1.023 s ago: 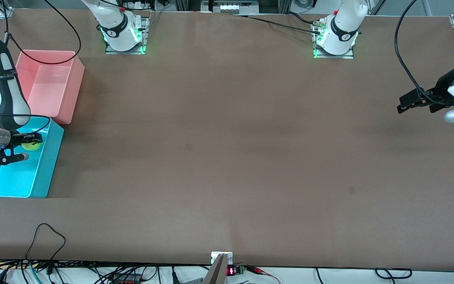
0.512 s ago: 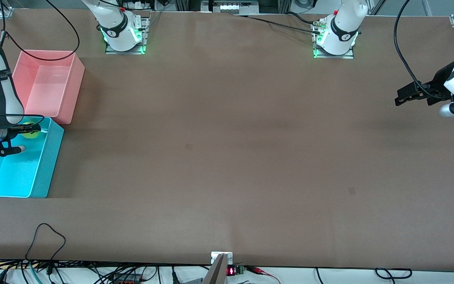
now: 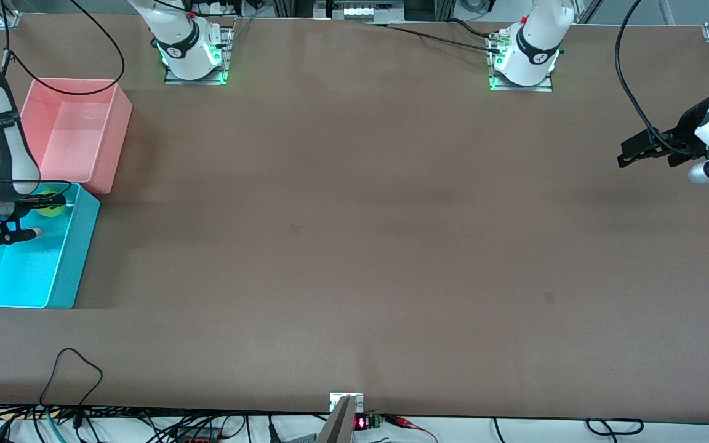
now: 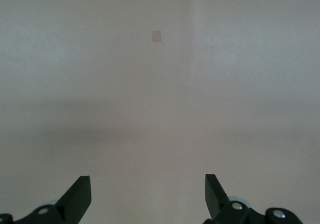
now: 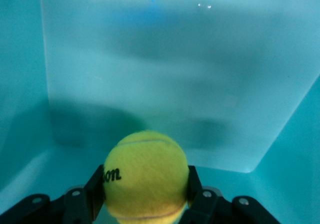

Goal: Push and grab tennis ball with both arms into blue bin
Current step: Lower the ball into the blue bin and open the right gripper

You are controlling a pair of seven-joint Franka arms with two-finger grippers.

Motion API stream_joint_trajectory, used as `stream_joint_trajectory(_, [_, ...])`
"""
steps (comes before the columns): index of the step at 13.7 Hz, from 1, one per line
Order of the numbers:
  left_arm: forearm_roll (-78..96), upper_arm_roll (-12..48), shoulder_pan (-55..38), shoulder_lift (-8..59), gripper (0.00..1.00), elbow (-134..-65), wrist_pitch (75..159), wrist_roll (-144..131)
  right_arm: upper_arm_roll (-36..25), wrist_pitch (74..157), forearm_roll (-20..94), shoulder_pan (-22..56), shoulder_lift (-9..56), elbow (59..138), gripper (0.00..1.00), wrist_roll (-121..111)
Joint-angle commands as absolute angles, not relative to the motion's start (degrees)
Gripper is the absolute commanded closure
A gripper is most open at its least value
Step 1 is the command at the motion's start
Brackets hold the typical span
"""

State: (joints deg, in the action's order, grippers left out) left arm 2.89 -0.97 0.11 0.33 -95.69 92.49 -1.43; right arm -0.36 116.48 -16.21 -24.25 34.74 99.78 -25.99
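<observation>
Turquoise plastic filled the right wrist view, where the tennis ball [image 5: 145,175] sat clamped between the two fingers [image 5: 195,186] of the right hand [image 5: 145,204], its dark lettering facing the camera, with the bin's floor and sloped walls below it. From the front camera, the blue bin [image 3: 74,258] lay at the right arm's end of the table [image 3: 354,246], nearer to that camera than the pink bin [image 3: 111,141], which stood just beside it. The right hand [image 3: 40,212] hung over the end of the blue bin nearest the pink one, gripping the ball [image 3: 51,209] above the interior. Compared with a second before, hand and ball had shifted toward the pink bin's end of the tub; over the last half second they had barely moved. The ball had not yet been let go.

At the left arm's end of the table, the left hand [image 3: 634,154] waited in the air over bare tabletop, its fingers [image 4: 80,196] spread wide with nothing between them. It had crept only slightly from its earlier spot.
</observation>
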Motion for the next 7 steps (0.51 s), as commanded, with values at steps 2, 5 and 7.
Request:
stream_joint_trajectory(2, [1.58,-0.62,0.35,-0.79,0.00,-96.68,93.34,-0.70,-0.26,117.68,-16.96,-24.61,35.85,99.05,0.62,-26.89])
stream_joint_trajectory(5, [1.58,-0.62,0.26,-0.79,0.00,-96.68,93.25,-0.70,-0.44,118.04,-16.96,-24.61,35.95,99.05,0.38,-26.89])
stream_joint_trajectory(7, [1.58,-0.62,0.26,-0.79,0.00,-96.59,93.25,-0.70,-0.44,118.04,-16.61,-24.61,36.04,99.05,0.00,-26.89])
